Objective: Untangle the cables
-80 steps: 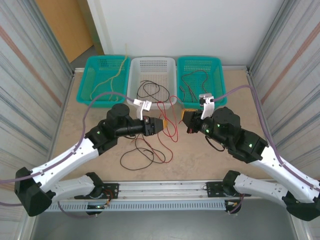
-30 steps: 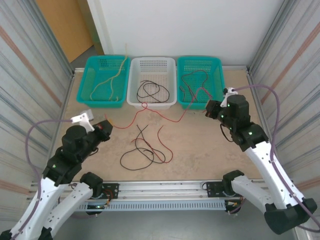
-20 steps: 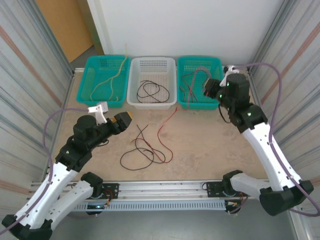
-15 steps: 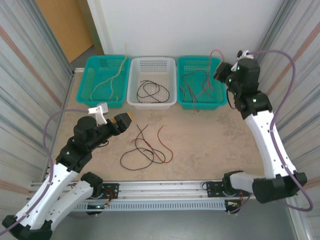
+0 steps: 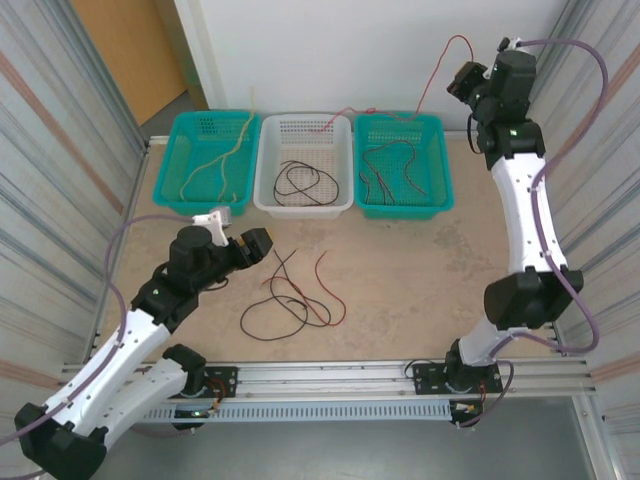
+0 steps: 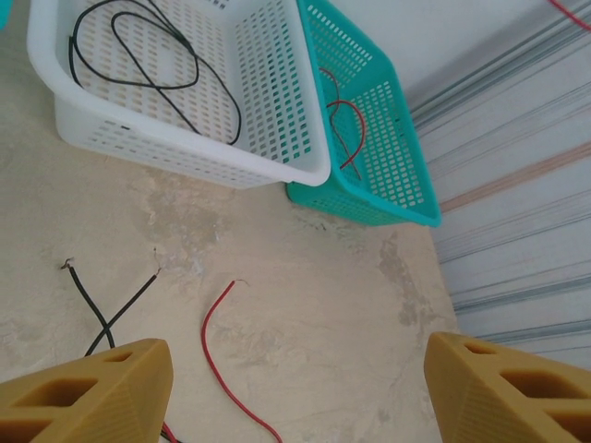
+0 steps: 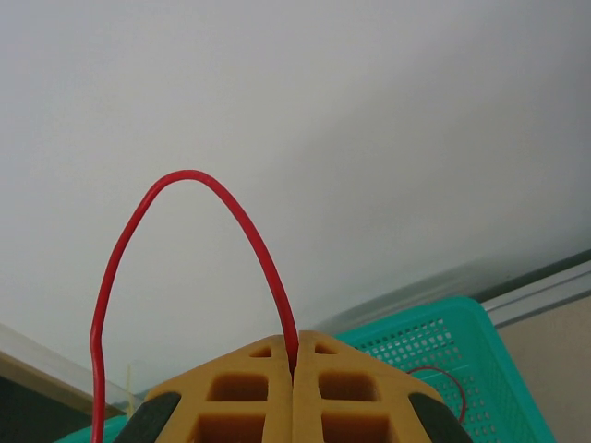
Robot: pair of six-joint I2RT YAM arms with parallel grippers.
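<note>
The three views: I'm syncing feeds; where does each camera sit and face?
Top external: above and behind, looking down on the table; left arm, right arm show.
Left wrist: low, facing the white basket; open left gripper at bottom.
Right wrist: raised, facing the wall; right gripper shut on red cable.
Shared: top and left wrist show the white basket.

White back wall (image 5: 330, 50), corrugated side panels (image 5: 60, 130) (grey), beige tabletop (image 5: 420, 270).

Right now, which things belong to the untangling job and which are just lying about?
Job: red cable pinched in the shut right gripper; open left gripper; loose black and red cables on the table; sorted cables: tan, black, red with black; white basket; teal baskets at left and right.
Just there: lavender arm cables.
</note>
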